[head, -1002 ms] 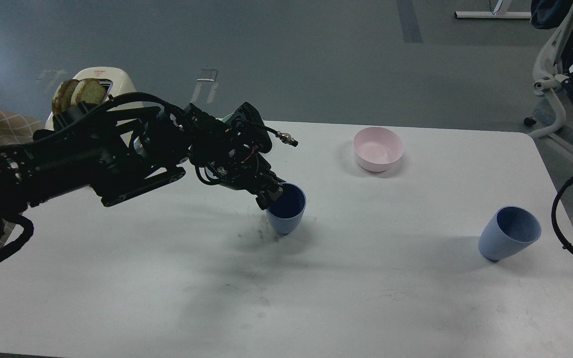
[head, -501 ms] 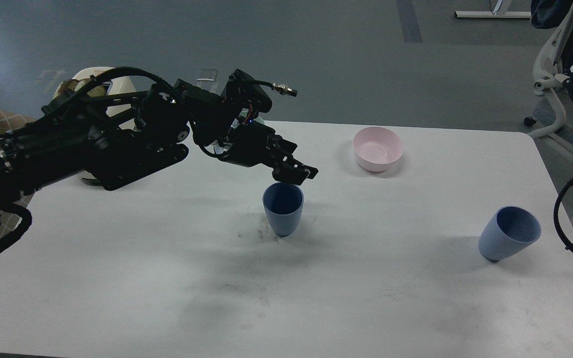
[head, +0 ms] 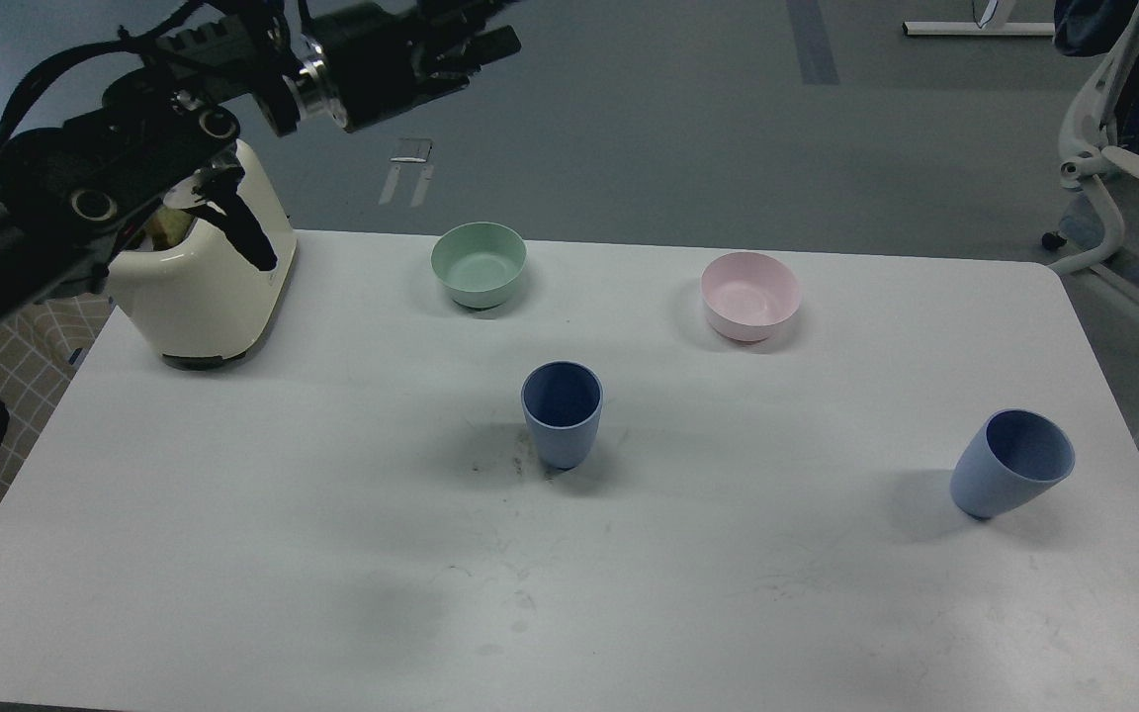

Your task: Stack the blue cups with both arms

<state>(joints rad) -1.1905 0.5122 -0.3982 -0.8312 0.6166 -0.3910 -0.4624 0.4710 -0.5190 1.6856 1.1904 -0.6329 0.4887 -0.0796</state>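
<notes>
One blue cup (head: 562, 413) stands upright near the middle of the white table (head: 233, 514), free of any gripper. The second blue cup (head: 1012, 478) stands near the table's right edge, its mouth leaning to the right. My left arm comes in from the left and is raised high above the table's back left. Its gripper (head: 481, 35) is at the top edge of the view, far from both cups, and its fingers cannot be told apart. Nothing shows in it. My right gripper is out of view.
A cream toaster (head: 209, 287) stands at the back left under my left arm. A mint-green bowl (head: 479, 263) and a pale pink bowl (head: 750, 295) sit at the back. A white chair frame (head: 1113, 178) stands off the table's right.
My left gripper has come off the middle cup's rim and the arm has swung up and back to the left. The cup stays upright. The green bowl is now uncovered and more of the toaster shows.
</notes>
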